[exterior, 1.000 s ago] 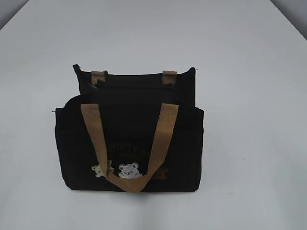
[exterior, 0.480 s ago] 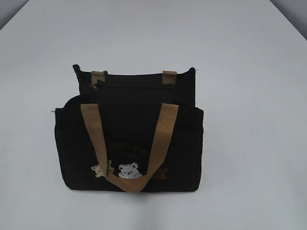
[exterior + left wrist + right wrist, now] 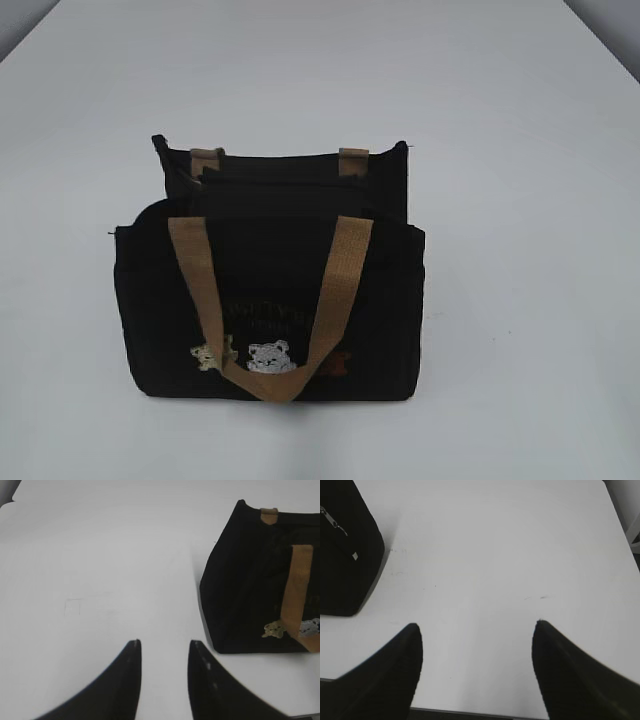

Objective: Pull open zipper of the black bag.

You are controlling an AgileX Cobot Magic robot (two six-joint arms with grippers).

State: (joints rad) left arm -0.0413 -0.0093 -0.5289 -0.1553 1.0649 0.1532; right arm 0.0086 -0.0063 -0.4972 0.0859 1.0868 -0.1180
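The black bag (image 3: 268,285) stands upright near the middle of the white tabletop (image 3: 520,150), its tan front handle (image 3: 270,300) drooping down over the front panel and the small bear patches (image 3: 270,356). Neither arm shows in the exterior view. In the left wrist view the left hand (image 3: 164,649) hangs over bare tabletop to the left of the bag, its jaws partly apart and holding nothing. In the right wrist view the right hand (image 3: 476,630) is spread wide and empty, with the bag's right end at the left edge of that picture.

The zipper (image 3: 333,522) shows there only as a small silver pull lying against the black side fabric; along the top of the bag the zip line is too dark to follow.

Several things could go wrong from here. The pull is small and lies flat on soft cloth, so a closing hand may pinch fabric with it or miss it altogether. The bag looks light and unanchored, so tugging the pull without the other hand steadying it would probably drag or tip the whole bag. The loose tan handle could also snag a jaw reaching in over the top.
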